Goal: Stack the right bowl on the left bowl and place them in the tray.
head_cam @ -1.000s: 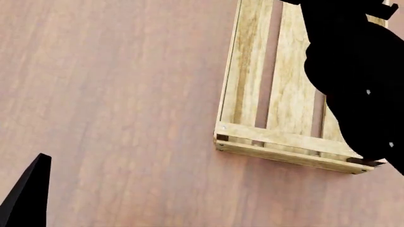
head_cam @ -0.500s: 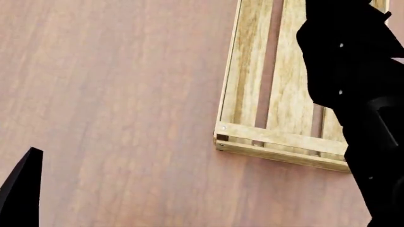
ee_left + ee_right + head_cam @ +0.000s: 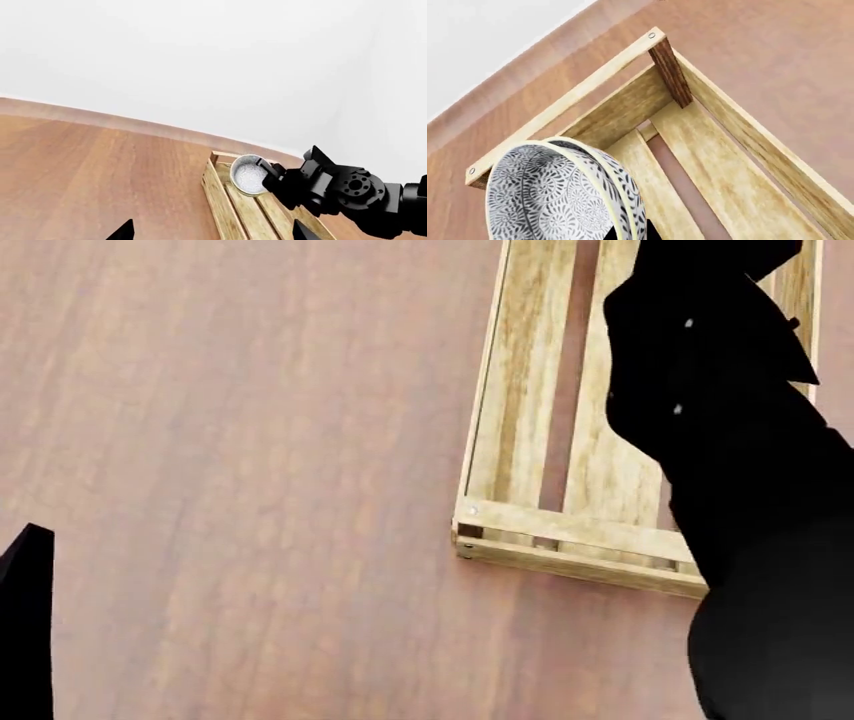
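Two nested bowls (image 3: 540,195), grey-white patterned with cream rims, hang tilted on edge over the far end of the tray (image 3: 587,82). My right gripper (image 3: 629,234) is shut on their stacked rims, one dark finger on each side. From the left wrist view the bowls (image 3: 247,176) face me above the light-wood slatted tray (image 3: 227,210), with the right gripper (image 3: 272,176) beside them. In the head view my right arm (image 3: 721,420) hides the bowls and covers much of the tray (image 3: 587,530). My left gripper (image 3: 212,234) is open and holds nothing.
The brown wooden table (image 3: 240,460) spreads to the left of the tray. A white wall (image 3: 200,60) rises behind the table's far edge. A dark part of my left arm (image 3: 24,630) shows at the head view's lower left corner.
In the head view my right arm has swung further over the tray toward its far end. The left arm's dark tip has slid toward the view's left edge.
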`<state>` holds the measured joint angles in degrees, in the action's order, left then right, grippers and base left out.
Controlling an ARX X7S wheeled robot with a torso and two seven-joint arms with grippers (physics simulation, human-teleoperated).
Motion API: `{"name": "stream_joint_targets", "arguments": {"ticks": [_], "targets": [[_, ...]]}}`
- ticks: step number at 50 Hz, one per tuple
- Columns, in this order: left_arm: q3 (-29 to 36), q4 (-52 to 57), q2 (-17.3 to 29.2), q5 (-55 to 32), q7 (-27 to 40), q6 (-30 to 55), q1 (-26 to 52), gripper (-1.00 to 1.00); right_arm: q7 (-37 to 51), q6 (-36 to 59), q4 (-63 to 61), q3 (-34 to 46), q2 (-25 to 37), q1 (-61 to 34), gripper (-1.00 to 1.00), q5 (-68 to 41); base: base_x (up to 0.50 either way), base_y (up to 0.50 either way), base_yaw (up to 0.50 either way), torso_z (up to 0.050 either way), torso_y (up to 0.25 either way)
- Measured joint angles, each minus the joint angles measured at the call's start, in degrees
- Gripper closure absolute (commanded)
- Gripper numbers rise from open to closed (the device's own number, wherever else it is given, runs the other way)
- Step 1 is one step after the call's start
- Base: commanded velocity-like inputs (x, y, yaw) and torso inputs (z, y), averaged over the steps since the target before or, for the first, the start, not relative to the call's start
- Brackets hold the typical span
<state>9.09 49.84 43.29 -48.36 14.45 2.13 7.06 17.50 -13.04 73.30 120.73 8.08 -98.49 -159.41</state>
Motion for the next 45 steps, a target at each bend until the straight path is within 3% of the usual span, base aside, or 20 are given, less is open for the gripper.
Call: {"name": "stream_joint_targets", "arguments": {"ticks": [17,45], "targets": [[-0.8,-1.2,0.3,-0.6,0.1,-0.7,-0.3,-1.00,2.3,-4.1,0.1,8.2,-1.1,-0.3,1.00,-16.9,0.00,0.00,0.00,0.001,0.001],[-1.1,-2.5,0.4,-1.5,0.5,-1.0,0.2,-1.00,18.2,-0.8,0.5,7.9,-2.0,-0.7,1.00,-19.8,0.00,0.00,0.00,0.000,0.001]]}}
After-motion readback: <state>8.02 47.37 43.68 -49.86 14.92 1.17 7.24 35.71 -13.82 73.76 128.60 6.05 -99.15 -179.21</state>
